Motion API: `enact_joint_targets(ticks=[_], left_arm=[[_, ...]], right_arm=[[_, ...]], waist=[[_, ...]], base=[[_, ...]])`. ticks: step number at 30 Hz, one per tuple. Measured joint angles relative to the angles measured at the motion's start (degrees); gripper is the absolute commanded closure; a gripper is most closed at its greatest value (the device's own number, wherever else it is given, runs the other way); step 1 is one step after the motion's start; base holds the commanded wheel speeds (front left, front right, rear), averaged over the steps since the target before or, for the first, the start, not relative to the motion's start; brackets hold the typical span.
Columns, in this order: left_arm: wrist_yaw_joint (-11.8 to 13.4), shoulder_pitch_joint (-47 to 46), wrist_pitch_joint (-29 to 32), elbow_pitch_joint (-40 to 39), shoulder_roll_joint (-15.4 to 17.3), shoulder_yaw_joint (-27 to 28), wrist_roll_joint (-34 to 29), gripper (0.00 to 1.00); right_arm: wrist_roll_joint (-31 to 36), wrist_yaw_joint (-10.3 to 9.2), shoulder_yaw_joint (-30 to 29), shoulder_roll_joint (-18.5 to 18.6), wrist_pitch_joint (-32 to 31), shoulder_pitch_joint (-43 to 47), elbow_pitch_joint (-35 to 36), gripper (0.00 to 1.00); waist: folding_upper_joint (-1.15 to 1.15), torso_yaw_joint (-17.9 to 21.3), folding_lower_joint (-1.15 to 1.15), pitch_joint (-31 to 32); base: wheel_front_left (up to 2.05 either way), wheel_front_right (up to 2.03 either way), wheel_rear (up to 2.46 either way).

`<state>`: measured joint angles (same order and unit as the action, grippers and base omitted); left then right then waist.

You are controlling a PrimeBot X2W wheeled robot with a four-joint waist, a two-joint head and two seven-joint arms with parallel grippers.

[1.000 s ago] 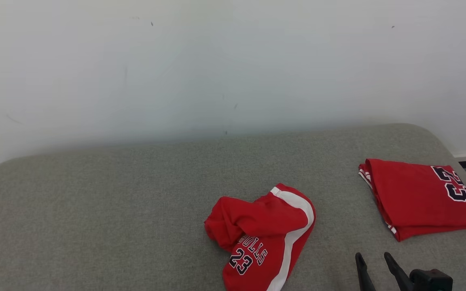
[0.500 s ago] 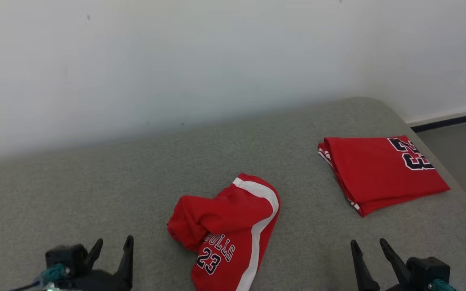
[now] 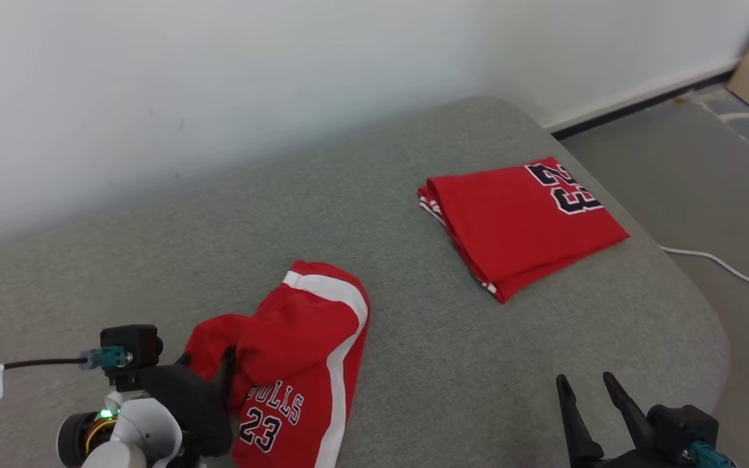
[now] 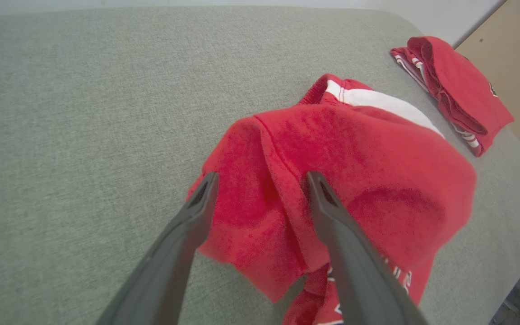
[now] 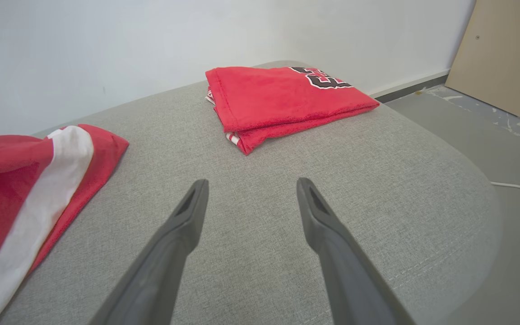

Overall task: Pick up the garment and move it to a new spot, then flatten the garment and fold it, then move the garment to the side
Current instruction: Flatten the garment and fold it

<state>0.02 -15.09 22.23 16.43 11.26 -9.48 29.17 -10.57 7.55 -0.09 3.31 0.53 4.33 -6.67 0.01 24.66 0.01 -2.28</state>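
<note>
A crumpled red garment [image 3: 296, 351], trimmed with a broad white stripe and printed "BULLS 23", lies bunched at the near edge of a grey padded surface [image 3: 413, 364]. The robot's left gripper [image 3: 205, 359] hangs at the garment's left-hand bulge. Its jaws stand wide apart and close on nothing. In the left wrist view, the left gripper [image 4: 262, 178] frames a raised red fold of the cloth [image 4: 341, 167] between its two dark fingers. Whether the tips touch the fabric cannot be told.

The right gripper [image 3: 584, 380] hovers over bare grey upholstery at the lower right, well apart from the crumpled garment. Its jaws are likewise fully spread and empty, as the right wrist view [image 5: 252, 183] confirms.

A second red piece, the folded jersey [image 3: 521, 224], rests flat near the surface's far right corner with a dark "23" facing up. Beyond the padded edge a white cable [image 3: 725, 266] trails across the grey floor [image 3: 673, 162], below a plain white wall [image 3: 218, 97].
</note>
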Motion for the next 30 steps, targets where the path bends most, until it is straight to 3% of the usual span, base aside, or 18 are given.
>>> enact_joint_targets(ticks=[3,4,5,6,10,21,26,30], left_arm=[[0.1,-0.7,1.3,1.1,-0.1,-0.5,0.2,0.00],[0.1,-0.7,1.3,1.1,-0.1,-0.5,0.2,0.44],[0.0,-0.8,1.5,1.3,-0.1,-0.9,0.2,0.44],[-0.1,-1.0,1.5,1.5,-0.1,-1.2,0.2,1.00],[-1.0,-2.9,-2.4,2.3,-0.8,-1.7,-0.5,1.00],[-3.0,-16.9,-24.0,-0.8,-7.3,-3.9,-2.2,1.00],[-0.6,-17.4,-29.6,-6.7,-7.8,-2.7,-0.9,1.00],[2.7,-9.0,-30.0,-11.1,-6.7,0.2,-0.5,1.00]], right_arm=[[-0.1,0.00,0.3,-0.1,0.4,-0.4,-0.6,0.00],[-0.1,0.00,0.3,-0.1,0.4,-0.4,-0.6,0.00],[-0.1,0.00,0.3,-0.1,0.5,-0.6,-0.7,0.00],[-0.2,0.00,0.3,-0.1,0.6,-0.8,-0.9,0.00],[-0.2,0.00,0.3,-0.2,0.8,-0.9,-1.3,0.00],[0.0,0.00,0.5,-0.3,1.0,-1.5,-1.7,0.00],[0.6,0.00,-0.7,-0.4,0.8,-0.4,-1.3,0.00],[0.8,0.00,-0.9,-0.3,0.3,0.5,-0.7,0.00]], waist=[[0.00,1.7,0.00,-1.0],[0.00,1.7,0.00,-1.0],[0.00,2.1,0.00,-1.3],[0.00,2.5,0.00,-1.6],[0.00,3.2,0.00,-2.4],[0.00,0.5,-0.01,-1.4],[0.00,-2.1,-0.02,-0.5],[0.00,-5.0,-0.02,0.2]], base=[[0.00,0.00,0.00],[0.00,0.00,0.00],[0.00,0.00,0.00],[0.00,0.00,0.00],[0.00,0.00,0.00],[0.00,0.00,0.00],[0.00,0.00,0.00],[0.00,0.00,0.00]])
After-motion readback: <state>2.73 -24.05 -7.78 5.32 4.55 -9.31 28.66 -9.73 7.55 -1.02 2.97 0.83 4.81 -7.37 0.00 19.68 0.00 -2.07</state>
